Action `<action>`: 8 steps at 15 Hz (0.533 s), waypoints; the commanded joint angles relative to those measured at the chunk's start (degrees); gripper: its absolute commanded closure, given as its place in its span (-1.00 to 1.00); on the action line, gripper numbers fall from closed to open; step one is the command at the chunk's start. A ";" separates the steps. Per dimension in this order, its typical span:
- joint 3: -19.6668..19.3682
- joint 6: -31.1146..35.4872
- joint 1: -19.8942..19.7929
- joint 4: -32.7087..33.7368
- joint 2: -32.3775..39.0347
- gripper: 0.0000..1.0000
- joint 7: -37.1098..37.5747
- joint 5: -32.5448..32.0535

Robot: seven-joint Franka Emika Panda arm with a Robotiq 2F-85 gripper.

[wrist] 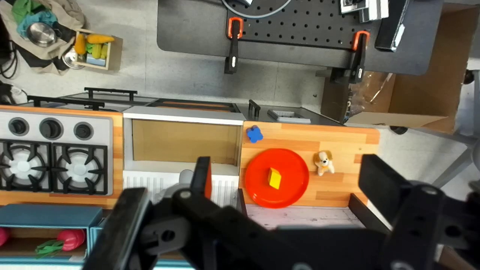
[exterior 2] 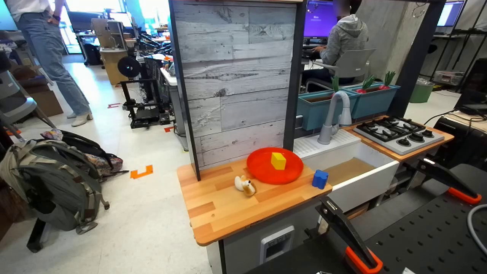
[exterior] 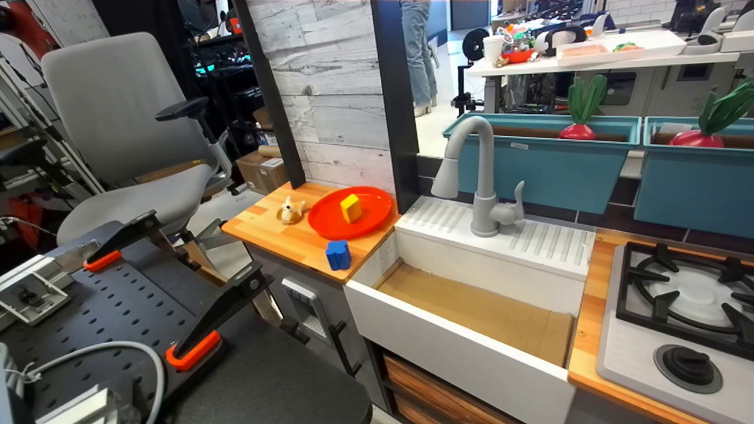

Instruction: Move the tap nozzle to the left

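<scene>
The tap nozzle (exterior: 485,162) is a matte grey gooseneck tube standing upright on the white ribbed ledge behind the sink. In an exterior view its spout end points down toward the left, near the red plate's side. It also shows in an exterior view (exterior 2: 330,114), with the spout hanging toward the sink side. In the wrist view only a small grey part of the tap nozzle (wrist: 186,176) shows; my left finger hides much of it. My gripper (wrist: 288,161) is wide open and empty, high above the counter. It is out of view in both exterior views.
The white sink (exterior: 459,365) has cardboard in its bottom. Left of it, the wooden counter (exterior: 265,227) holds a red plate (exterior: 330,221) with a yellow block (exterior: 351,208), a blue block (exterior: 339,255) and a toy dog (exterior: 290,211). Teal planters (exterior: 542,171) stand behind; a stove (exterior: 636,347) is right.
</scene>
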 commanded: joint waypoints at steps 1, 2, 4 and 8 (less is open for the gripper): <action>-0.26 7.36 -1.28 -0.94 1.96 -1.00 -0.18 2.01; -0.83 9.78 -1.47 -1.03 3.67 -1.00 -0.59 2.56; -1.80 14.49 -2.20 -1.21 7.83 -1.00 -0.86 3.57; -2.55 26.87 -4.80 -0.54 19.55 -1.00 -1.01 9.02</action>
